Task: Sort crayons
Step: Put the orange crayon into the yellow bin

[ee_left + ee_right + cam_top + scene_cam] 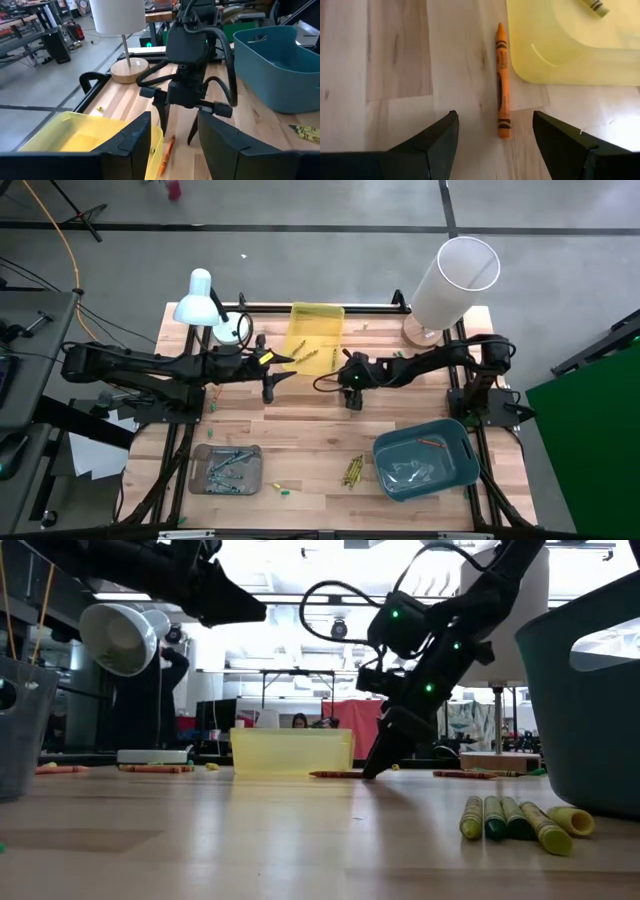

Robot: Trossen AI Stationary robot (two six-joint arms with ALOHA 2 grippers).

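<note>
An orange crayon [502, 95] lies flat on the wood beside the yellow tray [580, 45], also seen in the low view [335, 774]. My right gripper [495, 125] is low over it and open, pointing steeply down. One finger stands on each side of the crayon's blunt end, and neither touches it. My left gripper [172, 132] is open and empty. It is raised and almost level at the yellow tray's [315, 330] near left corner, facing the right gripper [177, 125]. A few crayons [310, 357] lie in the yellow tray.
A grey tray [227, 468] with crayons sits front left and a teal tray [425, 460] front right. A bunch of yellow-green crayons [515, 820] lies on the table between them. A white desk lamp [205, 300] stands at the far left and a white cylinder lamp [455, 280] at the far right.
</note>
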